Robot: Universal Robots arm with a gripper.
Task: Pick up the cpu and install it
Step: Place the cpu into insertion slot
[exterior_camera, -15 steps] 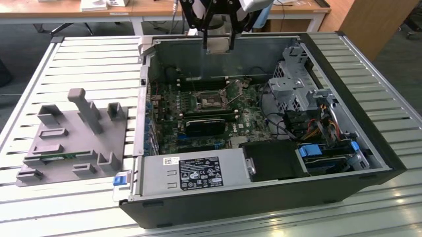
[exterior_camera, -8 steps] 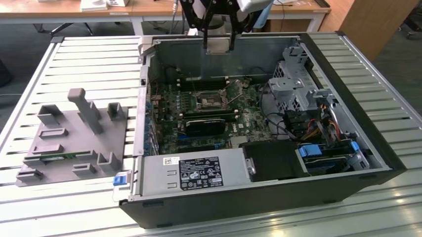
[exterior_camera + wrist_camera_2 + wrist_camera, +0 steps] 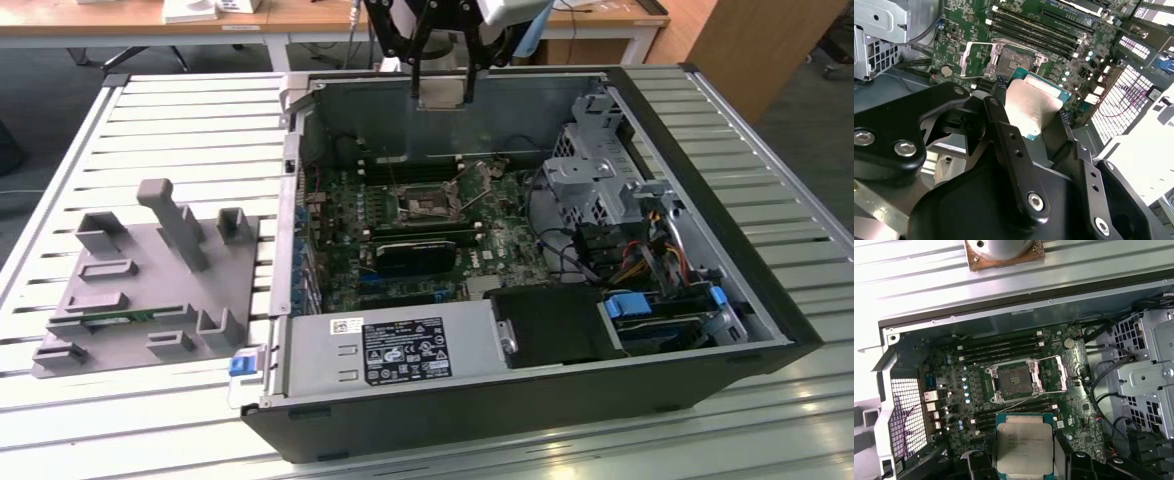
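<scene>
The cpu is a flat square chip with a silvery top plate and a thin green rim, and my gripper is shut on its edges. In the second wrist view the cpu sits tilted between the black fingers of the gripper. In the exterior view the gripper hangs over the far wall of the open computer case, holding the cpu well above the motherboard. The cpu socket lies open with its metal frame flipped aside, also seen as the socket and the socket.
A grey power supply box fills the case's near side. A black block sits below the socket, a metal drive cage and cables at the exterior view's right. A grey fixture with posts stands on the slatted table.
</scene>
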